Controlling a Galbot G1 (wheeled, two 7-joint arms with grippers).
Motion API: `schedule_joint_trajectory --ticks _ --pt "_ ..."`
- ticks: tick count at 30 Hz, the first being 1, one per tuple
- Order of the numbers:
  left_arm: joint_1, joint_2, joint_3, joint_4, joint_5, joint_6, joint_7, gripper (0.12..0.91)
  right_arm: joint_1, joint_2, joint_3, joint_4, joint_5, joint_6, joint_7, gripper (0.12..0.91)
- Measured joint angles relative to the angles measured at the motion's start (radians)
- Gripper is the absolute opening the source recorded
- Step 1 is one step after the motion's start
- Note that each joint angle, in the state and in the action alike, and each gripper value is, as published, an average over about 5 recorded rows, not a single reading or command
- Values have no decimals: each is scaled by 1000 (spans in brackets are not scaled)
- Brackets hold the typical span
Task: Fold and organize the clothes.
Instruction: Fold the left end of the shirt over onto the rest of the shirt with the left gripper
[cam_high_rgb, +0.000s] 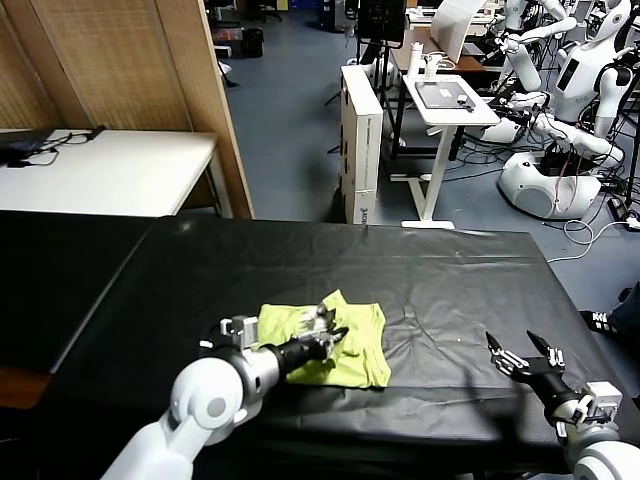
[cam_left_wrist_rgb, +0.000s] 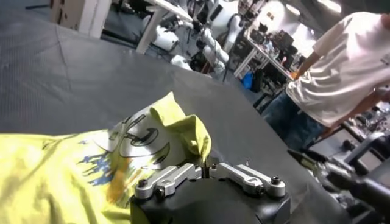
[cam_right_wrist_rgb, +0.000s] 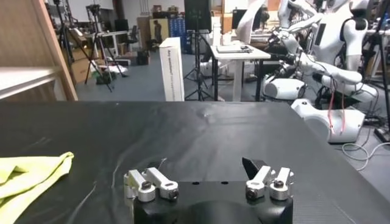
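Near table (cam_high_rgb: 450, 280) front edge: T-shirt (cam_high_rgb: 362, 345) bunched, left gripper (cam_high_rgb: 332, 338) clamped on its fold. Right gripper (cam_high_rgb: 525, 357) well right of T-shirt, jaws spread, holding nothing, over bare cover.

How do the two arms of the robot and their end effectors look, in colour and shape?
Both arms have glossy white rounded shells with grey circular joint caps. The left end effector sits on a black cylindrical wrist with a silver bracket; its linkage bars are silver metal with screws. The right end effector has slim black pointed fingers, silver linkages and a black base block.
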Motion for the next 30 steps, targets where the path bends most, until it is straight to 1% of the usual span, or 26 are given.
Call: schedule_joint_trajectory --ticks 7,12,16,17,19,20,21,27,29,30 --pt "-11 -32 26 29 27 -2 -2 169 8 -3 -5 -5 0 -1 0 907" --pt "-12 -40 39 46 53 -7 -2 169 10 -3 -9 -6 -1 -1 -1 907" --pt "-15 -50 40 59 72 -11 -2 173 10 -8 -22 -9 -15 8 -18 907" --pt "-13 -54 41 62 77 -11 -1 191 12 -11 -27 -11 -23 14 -23 907" --pt "-7 -62 42 63 80 -11 0 265 17 -15 -40 -15 -39 23 -31 907" --pt "-4 -66 43 63 81 -11 0 318 20 -17 -48 -16 -45 25 -33 907" --pt "-1 -70 44 61 83 -10 0 391 23 -19 -57 -15 -49 26 -35 907" --pt "15 -97 61 44 114 -7 -5 732 52 -50 -122 -6 -53 21 -33 907" --pt "21 -102 61 34 126 -7 -10 832 67 -64 -146 2 -57 19 -35 907" --pt "24 -102 58 28 131 -7 -14 865 75 -71 -158 6 -63 18 -39 907"
